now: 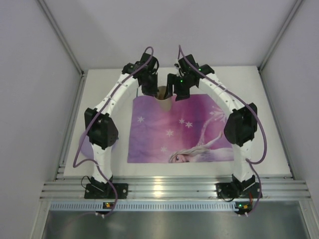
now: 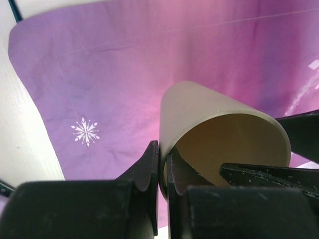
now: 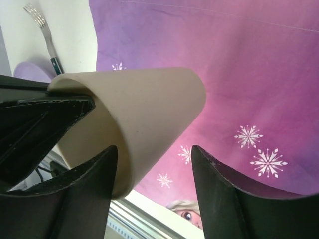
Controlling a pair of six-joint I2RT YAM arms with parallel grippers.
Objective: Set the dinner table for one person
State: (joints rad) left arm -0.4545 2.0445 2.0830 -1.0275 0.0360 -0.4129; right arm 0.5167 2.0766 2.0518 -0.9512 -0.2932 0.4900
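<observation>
A beige cup [image 1: 163, 99] is tilted above the far edge of the purple-pink placemat [image 1: 179, 134], which lies on the white dinner table [image 1: 99, 89]. My left gripper [image 1: 150, 87] is shut on the cup's rim, with one finger inside and one outside in the left wrist view [image 2: 163, 149]. The cup [image 2: 209, 119] hangs above the mat. My right gripper [image 1: 178, 89] is open, its fingers spread wide astride the cup's rim in the right wrist view [image 3: 153, 149] and not gripping it.
A fork [image 3: 47, 37] and the edge of a purple plate [image 3: 30, 69] lie on the white table left of the placemat. Grey walls enclose the table on three sides. The ribbed aluminium rail [image 1: 169, 189] runs along the near edge.
</observation>
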